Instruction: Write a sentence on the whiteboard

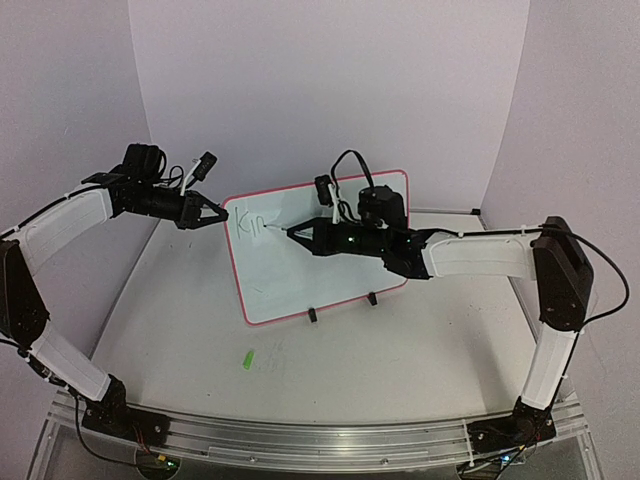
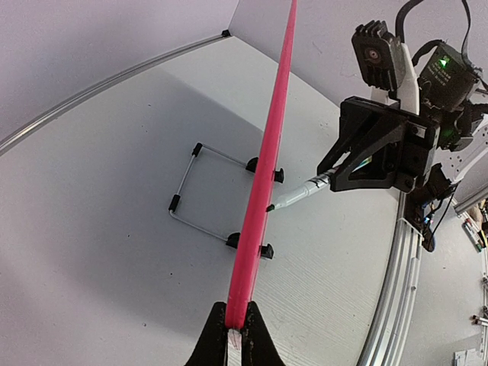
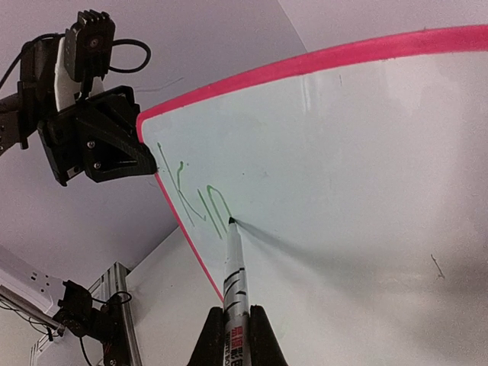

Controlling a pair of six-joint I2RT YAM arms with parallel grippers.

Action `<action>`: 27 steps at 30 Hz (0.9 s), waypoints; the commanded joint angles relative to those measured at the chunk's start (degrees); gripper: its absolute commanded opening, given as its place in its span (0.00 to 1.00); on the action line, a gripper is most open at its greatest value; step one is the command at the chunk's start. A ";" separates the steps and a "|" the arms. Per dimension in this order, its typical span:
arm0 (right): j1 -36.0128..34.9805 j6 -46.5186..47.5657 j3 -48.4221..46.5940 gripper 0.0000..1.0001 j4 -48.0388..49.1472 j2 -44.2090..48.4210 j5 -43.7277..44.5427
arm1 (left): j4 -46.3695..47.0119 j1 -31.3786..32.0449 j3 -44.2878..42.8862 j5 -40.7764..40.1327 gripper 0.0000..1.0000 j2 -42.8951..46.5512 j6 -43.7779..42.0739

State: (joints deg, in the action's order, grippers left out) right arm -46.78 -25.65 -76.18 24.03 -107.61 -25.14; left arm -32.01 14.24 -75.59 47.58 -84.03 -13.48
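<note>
Top cam looks down from behind; wrist cams sit close to the shared whiteboard [image 1: 300,280], left edge-on, right front-on.

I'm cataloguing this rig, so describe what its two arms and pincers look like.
The left arm and right arm have white sleeved links between black joints. The left pincer and right pincer are black, angular and tapering. Black cables loop over the wrists; a green light glows on the right one.
</note>
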 commanded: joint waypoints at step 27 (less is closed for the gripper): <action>0.66 0.60 1.27 0.00 -1.56 5.57 -1.08 | 0.96 0.02 -0.14 1.03 0.00 3.85 -0.55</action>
State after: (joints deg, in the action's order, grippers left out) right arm -46.77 -25.75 -74.30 23.22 -106.91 -26.44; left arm -32.62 14.25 -75.56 47.39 -83.42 -13.52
